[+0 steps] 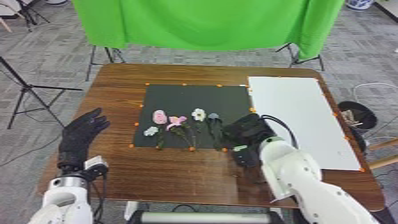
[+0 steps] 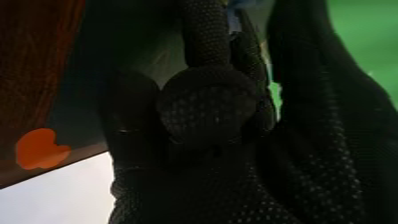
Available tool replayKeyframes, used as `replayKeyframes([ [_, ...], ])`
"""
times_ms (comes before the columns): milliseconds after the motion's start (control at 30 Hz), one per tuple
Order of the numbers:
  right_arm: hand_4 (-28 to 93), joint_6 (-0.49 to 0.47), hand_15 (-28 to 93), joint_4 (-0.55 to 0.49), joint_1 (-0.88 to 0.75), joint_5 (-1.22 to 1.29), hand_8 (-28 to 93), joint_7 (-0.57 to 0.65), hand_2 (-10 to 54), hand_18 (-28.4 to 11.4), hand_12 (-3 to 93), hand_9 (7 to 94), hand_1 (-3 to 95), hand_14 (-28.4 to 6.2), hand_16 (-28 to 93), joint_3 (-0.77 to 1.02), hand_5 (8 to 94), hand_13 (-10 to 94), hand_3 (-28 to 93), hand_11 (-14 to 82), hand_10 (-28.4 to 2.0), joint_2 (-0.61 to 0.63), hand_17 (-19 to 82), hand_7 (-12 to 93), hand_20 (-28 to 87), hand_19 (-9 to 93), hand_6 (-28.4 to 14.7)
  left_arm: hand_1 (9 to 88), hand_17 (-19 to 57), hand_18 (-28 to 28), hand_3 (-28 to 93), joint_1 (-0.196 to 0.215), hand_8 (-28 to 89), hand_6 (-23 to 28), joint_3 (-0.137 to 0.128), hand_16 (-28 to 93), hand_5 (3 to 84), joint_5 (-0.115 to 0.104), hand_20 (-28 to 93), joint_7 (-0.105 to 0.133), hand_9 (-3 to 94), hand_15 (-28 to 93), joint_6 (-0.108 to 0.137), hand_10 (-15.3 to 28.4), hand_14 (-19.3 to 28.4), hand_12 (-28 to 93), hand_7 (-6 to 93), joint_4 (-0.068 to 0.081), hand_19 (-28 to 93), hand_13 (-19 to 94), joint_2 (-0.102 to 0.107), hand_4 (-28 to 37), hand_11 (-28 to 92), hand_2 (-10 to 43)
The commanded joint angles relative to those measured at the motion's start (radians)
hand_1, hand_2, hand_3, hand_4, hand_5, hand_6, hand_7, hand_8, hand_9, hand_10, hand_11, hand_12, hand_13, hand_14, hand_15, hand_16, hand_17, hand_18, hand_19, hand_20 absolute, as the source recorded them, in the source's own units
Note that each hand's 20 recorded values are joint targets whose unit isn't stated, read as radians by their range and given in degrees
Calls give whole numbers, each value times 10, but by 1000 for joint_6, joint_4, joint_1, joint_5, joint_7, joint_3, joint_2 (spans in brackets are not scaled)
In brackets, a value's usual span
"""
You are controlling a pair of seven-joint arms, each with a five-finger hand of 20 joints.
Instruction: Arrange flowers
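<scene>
One dusky flower (image 1: 214,117), small (shape unclear)

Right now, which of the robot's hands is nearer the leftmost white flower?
Its left hand: it is left of the white flower, off the black mat; the right hand is farther away on the flower's right, past the other flowers.

In the head view, the right robot hand (image 1: 247,131) hides part of the black mat (image 1: 173,93) from us, and we cannot see what lies beneath it. The dark flower (image 1: 213,116) is too small for us to make out petals. We lose the left arm (image 1: 67,202) and right arm (image 1: 306,182) past the bottom edge, the green cloth (image 1: 209,25) past the top. In the right wrist view, we cannot name the blurred bluish thing (image 2: 238,4), cut off by the edge.
</scene>
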Motion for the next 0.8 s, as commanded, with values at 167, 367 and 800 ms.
replayKeyframes([
  [167,-161,-130,609,-44,-4,-7,-132,-9,-95,-116,132,807,396,-11,233,93,579,937,658,137,-144,20,697,156,492,932,32,335,137,115,704,-2,-90,7,1,-48,514,1,208,-2,490,265,-13,140,171,95,175,-4,83,423,-10,-199,224,-31],
  [367,-154,-136,609,-93,-4,11,-131,-43,-95,-115,134,815,373,-11,233,201,546,937,648,139,-150,16,698,150,491,932,30,334,136,116,706,-5,-90,5,2,-47,515,2,208,5,492,264,-15,139,170,96,176,1,83,423,-7,-197,224,-34],
  [800,-150,-74,270,-146,-294,369,-97,-786,-10,-173,131,660,178,-149,224,561,587,634,686,91,-157,2,349,123,365,598,0,333,135,116,706,-22,-91,8,19,-47,516,6,208,17,494,263,-29,139,171,96,176,10,83,424,-9,-199,225,-35],
])
